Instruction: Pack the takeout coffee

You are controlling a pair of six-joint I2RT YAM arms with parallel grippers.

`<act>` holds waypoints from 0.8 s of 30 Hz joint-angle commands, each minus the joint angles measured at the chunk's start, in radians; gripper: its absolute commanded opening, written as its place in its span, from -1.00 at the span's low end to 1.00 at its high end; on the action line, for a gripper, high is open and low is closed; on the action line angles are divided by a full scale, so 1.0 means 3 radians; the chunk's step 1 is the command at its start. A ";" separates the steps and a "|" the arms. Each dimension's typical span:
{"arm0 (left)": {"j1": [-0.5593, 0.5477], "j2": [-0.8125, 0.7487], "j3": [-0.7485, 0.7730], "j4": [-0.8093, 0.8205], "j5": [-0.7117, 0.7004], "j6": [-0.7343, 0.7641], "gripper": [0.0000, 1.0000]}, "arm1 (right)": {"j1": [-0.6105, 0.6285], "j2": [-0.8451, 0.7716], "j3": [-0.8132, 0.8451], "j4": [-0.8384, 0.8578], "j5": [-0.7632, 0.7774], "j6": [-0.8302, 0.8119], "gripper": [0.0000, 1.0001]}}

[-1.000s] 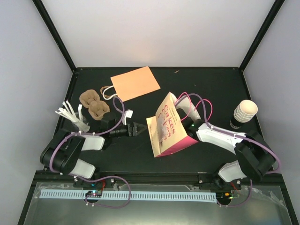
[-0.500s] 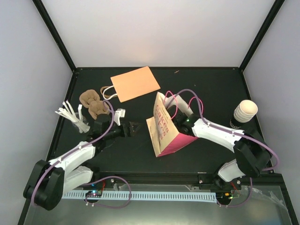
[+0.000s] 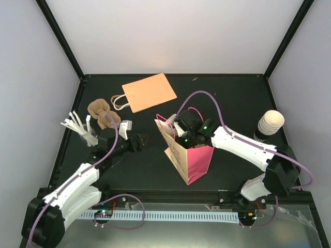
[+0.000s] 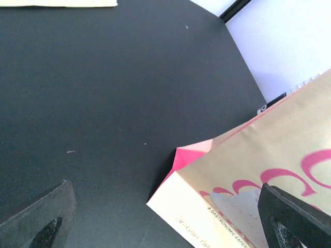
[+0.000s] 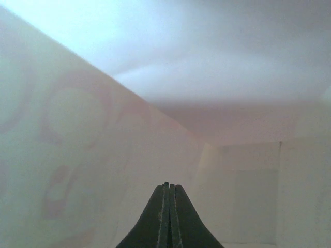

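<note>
Top external: takeout coffee (image 3: pixel 271 124) stands at the right edge of the tabletop (image 3: pixel 232 98)
It looks light and squashy, so hold its ribbed side softly; left tool (image 3: pixel 143 140) wide open, right tool (image 5: pixel 169 206) closed inside the bag (image 3: pixel 199 160)

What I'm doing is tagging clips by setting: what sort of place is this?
Likely a robot test cell: black table boxed by blank white walls, left arm and right arm bolted at its edge, takeout coffee as prop.

Upright printed bag (image 3: pixel 189 155) at centre. Takeout coffee (image 3: pixel 270 125) well right. Flat paper bag (image 3: pixel 149 91) behind. Pulp carrier (image 3: pixel 103 113), stick bundle (image 3: pixel 77 126) left.
</note>
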 commanded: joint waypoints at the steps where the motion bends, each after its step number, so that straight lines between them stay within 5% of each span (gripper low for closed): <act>1: 0.0031 -0.0204 0.0201 -0.0193 -0.0070 -0.0017 0.98 | 0.0025 -0.0152 0.0222 -0.0264 0.0205 -0.0057 -0.97; 24: 0.0001 -0.0215 0.0432 -0.0135 0.0465 0.0028 0.97 | 0.0033 -0.0292 0.0612 -0.0688 0.0488 -0.0128 -0.94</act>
